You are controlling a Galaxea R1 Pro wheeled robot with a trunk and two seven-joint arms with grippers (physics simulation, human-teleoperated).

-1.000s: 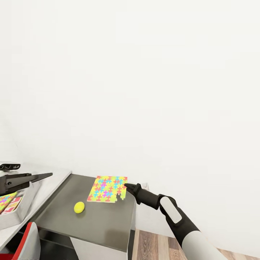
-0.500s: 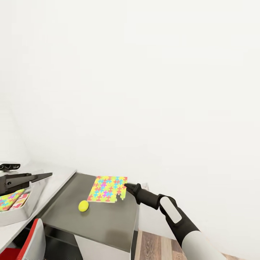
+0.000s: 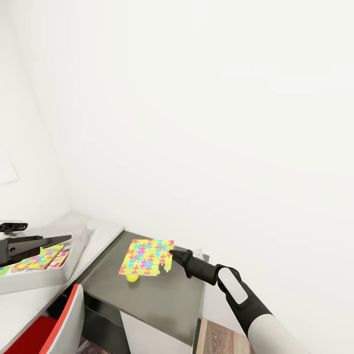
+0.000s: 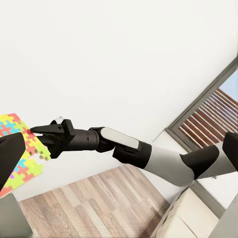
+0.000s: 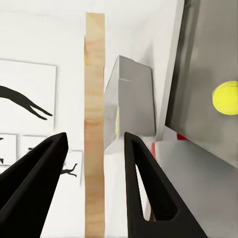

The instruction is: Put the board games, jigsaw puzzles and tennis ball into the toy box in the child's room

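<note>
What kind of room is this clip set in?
Most likely a child's bedroom or playroom, rendered in simulation: a colourful jigsaw puzzle held by the right pincer over a grey desk, a tennis ball beneath it, and a toy box holding more toys.

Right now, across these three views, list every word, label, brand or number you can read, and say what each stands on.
None can be read.
The jigsaw puzzle in the right gripper bears coloured pieces, no text.
The toy box holds printed covers too small to read.
The wall pictures show black silhouettes, no words.
</note>
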